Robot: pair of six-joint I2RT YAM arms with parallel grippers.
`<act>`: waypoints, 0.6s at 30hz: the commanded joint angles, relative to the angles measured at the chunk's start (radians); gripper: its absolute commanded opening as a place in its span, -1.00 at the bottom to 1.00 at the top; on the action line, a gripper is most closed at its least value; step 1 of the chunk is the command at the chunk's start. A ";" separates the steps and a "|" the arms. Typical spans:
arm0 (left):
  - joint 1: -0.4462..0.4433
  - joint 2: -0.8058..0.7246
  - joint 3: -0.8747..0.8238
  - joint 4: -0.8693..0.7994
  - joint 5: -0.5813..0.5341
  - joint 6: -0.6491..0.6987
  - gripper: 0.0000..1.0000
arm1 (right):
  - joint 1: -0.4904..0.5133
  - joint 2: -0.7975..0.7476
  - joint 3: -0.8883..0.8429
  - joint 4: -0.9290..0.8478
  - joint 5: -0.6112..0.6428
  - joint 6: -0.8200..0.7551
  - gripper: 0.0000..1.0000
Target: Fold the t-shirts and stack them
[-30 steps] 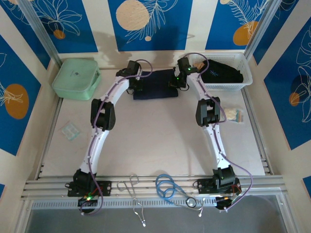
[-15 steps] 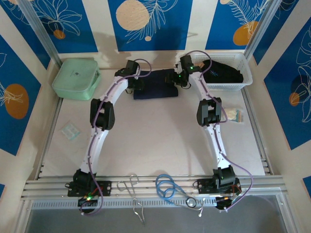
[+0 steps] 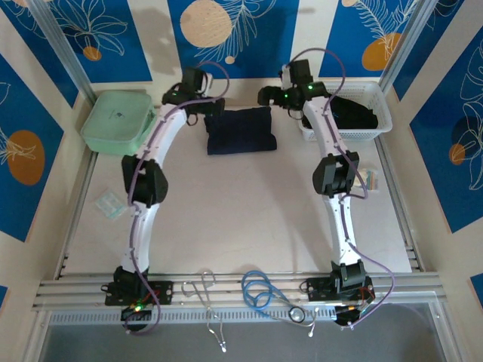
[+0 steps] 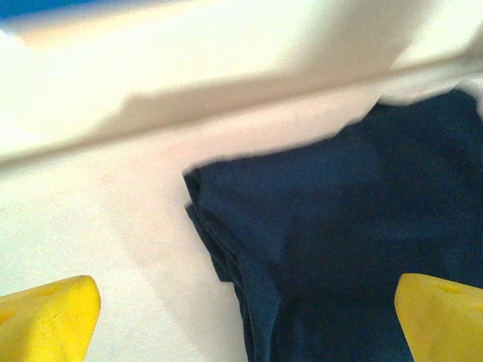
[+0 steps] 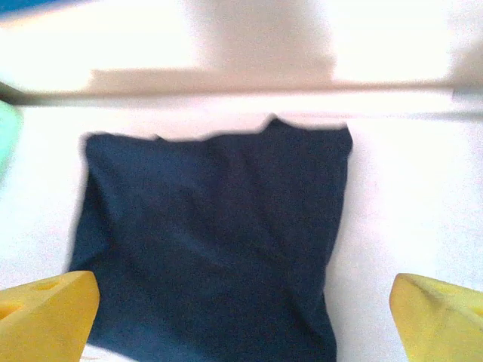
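A plain navy t-shirt [image 3: 240, 130] lies folded into a rectangle at the back middle of the table. A second, black t-shirt [image 3: 352, 110] sits bunched in the white basket [image 3: 381, 125]. My left gripper [image 3: 205, 108] hovers above the folded shirt's far left corner, open and holding nothing. In the left wrist view the shirt [image 4: 339, 249] shows layered folds at its edge, between the yellow fingertips [image 4: 47, 320]. My right gripper [image 3: 266, 96] hangs open over the far right corner. The whole folded shirt [image 5: 219, 241] lies below it.
A mint-green zip case [image 3: 117, 121] stands at the back left. Small packets lie at the left [image 3: 109, 202] and the right [image 3: 367, 179]. Metal forceps [image 3: 204, 290] and a blue cable [image 3: 260, 290] rest at the near edge. The back wall is close behind both grippers.
Both grippers have lifted off the folded shirt and risen nearly straight up. The shirt now lies uncovered and has not shifted.
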State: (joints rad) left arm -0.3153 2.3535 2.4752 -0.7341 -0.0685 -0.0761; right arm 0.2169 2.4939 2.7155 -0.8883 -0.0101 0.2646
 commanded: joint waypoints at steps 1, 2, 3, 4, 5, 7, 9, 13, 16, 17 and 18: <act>0.002 -0.208 -0.087 0.046 -0.020 0.032 0.99 | 0.042 -0.151 -0.007 -0.048 0.046 -0.055 0.98; 0.002 -0.260 -0.131 0.062 -0.021 0.030 0.99 | 0.053 -0.192 -0.029 -0.053 0.064 -0.062 0.98; 0.001 -0.303 -0.168 0.073 -0.023 0.029 0.99 | 0.063 -0.226 -0.054 -0.056 0.078 -0.065 0.98; 0.002 -0.352 -0.210 0.081 -0.026 0.027 0.99 | 0.073 -0.268 -0.086 -0.058 0.093 -0.067 0.98; 0.002 -0.392 -0.246 0.087 -0.029 0.028 0.99 | 0.081 -0.306 -0.115 -0.059 0.104 -0.070 0.98; 0.002 -0.492 -0.342 0.104 -0.040 0.032 0.99 | 0.103 -0.402 -0.196 -0.060 0.136 -0.074 0.98; 0.002 -0.599 -0.454 0.139 -0.049 0.040 0.99 | 0.121 -0.500 -0.294 -0.051 0.173 -0.076 0.98; 0.002 -0.838 -0.741 0.276 -0.055 0.072 0.99 | 0.153 -0.788 -0.647 0.083 0.238 -0.078 0.98; 0.001 -1.024 -0.986 0.425 -0.071 0.108 0.99 | 0.158 -1.047 -1.014 0.301 0.270 -0.078 0.98; 0.002 -1.080 -1.062 0.475 -0.074 0.120 0.99 | 0.153 -1.132 -1.119 0.365 0.268 -0.084 0.98; 0.003 -1.145 -1.149 0.526 -0.090 0.124 0.99 | 0.146 -1.221 -1.236 0.438 0.270 -0.094 0.98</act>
State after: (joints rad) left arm -0.3153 1.3365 1.4685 -0.3958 -0.1226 0.0002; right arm 0.3717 1.4487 1.6695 -0.6647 0.2123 0.1955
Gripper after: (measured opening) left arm 0.994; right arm 0.990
